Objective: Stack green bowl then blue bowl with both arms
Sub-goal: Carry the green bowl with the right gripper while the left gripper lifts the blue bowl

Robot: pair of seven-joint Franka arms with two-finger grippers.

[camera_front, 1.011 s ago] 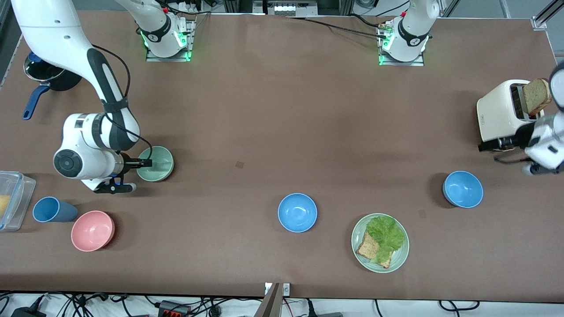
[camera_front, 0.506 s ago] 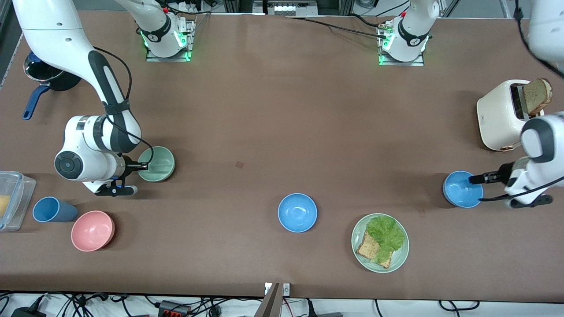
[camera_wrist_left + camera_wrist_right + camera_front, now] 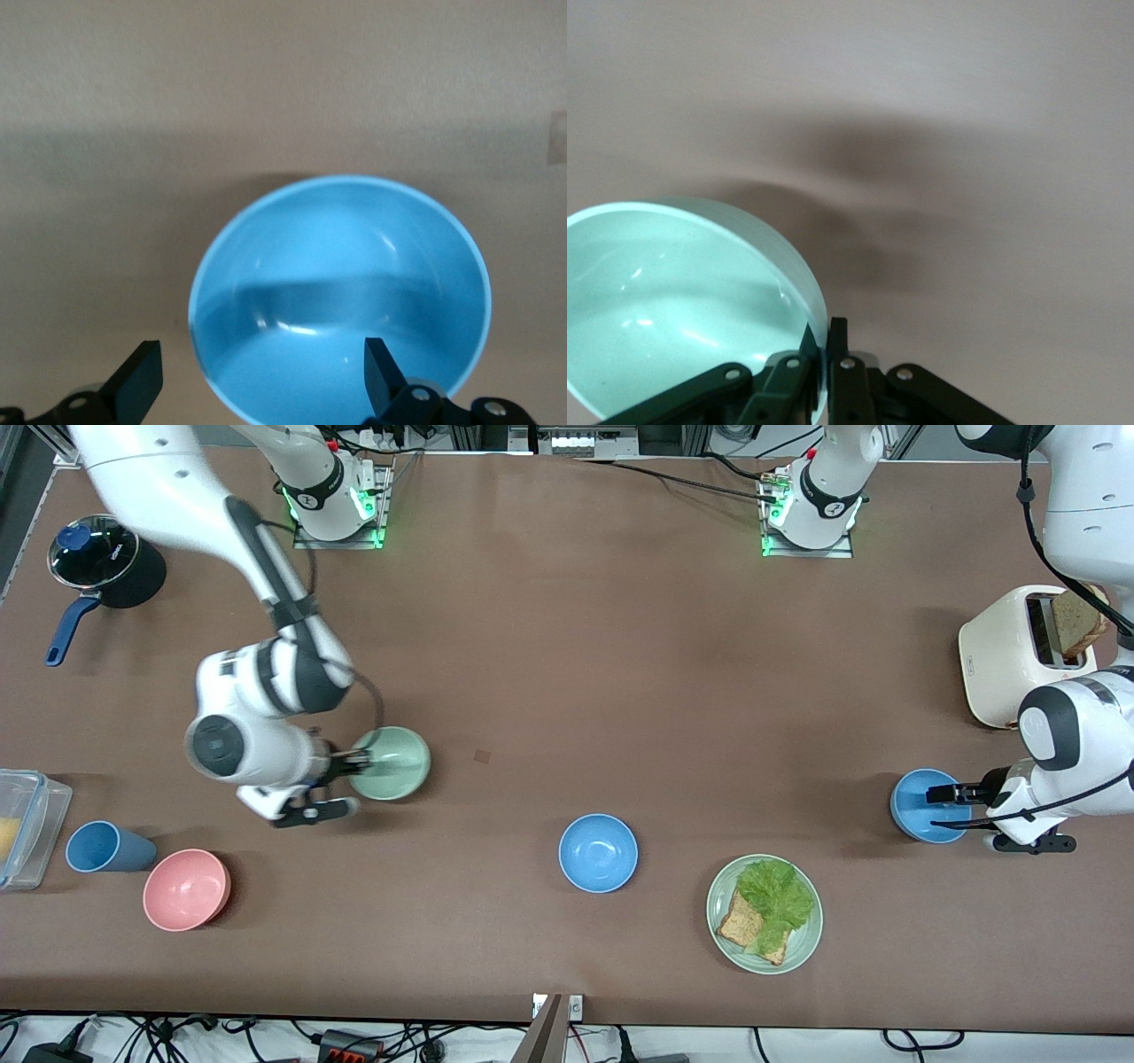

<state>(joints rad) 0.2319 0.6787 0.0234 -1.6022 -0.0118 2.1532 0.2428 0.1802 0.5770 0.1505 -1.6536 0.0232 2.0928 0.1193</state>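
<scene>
The green bowl [image 3: 394,763] is held by its rim in my right gripper [image 3: 354,762], which is shut on it; the right wrist view shows the bowl [image 3: 673,301] with the gripper [image 3: 824,341] pinching the rim. One blue bowl [image 3: 912,808] sits toward the left arm's end of the table. My left gripper [image 3: 941,808] is open and straddles its rim. In the left wrist view one of the gripper's [image 3: 257,381] fingers is inside the bowl [image 3: 341,283] and the other is outside. The twin blue bowl [image 3: 598,853] sits alone mid-table.
A green plate [image 3: 802,948] with lettuce and bread lies nearer the front camera than the blue bowls. A toaster [image 3: 1010,655] holding bread stands by the left arm. A pink bowl [image 3: 186,888], blue cup [image 3: 106,847], plastic container [image 3: 22,828] and dark pot [image 3: 106,567] are at the right arm's end.
My right gripper has carried the green bowl toward the table's middle. My left arm has come down from beside the toaster, and its open fingers now straddle the blue bowl's rim.
</scene>
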